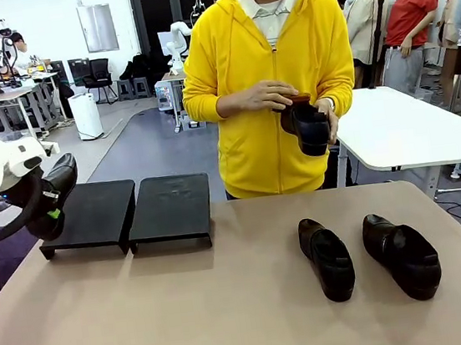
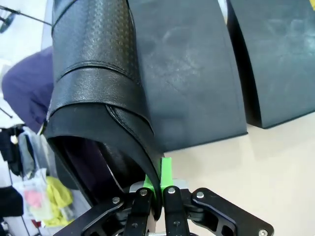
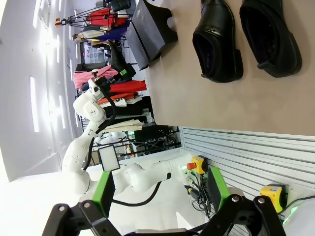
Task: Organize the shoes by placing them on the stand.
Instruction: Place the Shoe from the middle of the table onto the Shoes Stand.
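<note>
Our left gripper [image 2: 158, 179] is clamped on the heel rim of a black loafer [image 2: 93, 78], held at the outer left edge of the stand [image 1: 172, 209]. We should carry it inward over the stand's left tray [image 1: 92, 210], then lower slowly (the pinch is thin) until the sole lies flat. Our right gripper [image 3: 158, 189] stands apart, empty. A second loafer [image 1: 327, 257] and third loafer [image 1: 402, 254] lie on the table [image 1: 189, 312], well right of the stand. The person's hands [image 1: 267, 95] hold a fourth loafer [image 1: 309, 127] beyond it.

The right gripper [image 3: 158, 192] gapes wide, nothing between its green pads [image 3: 103, 191]. Well beyond the right finger, a shoe [image 3: 216, 43] and a second shoe [image 3: 271, 37] lie side by side on the table [image 3: 206, 105]. The stand [image 3: 147, 25] sits farther off, in line with the gap between the fingers.
</note>
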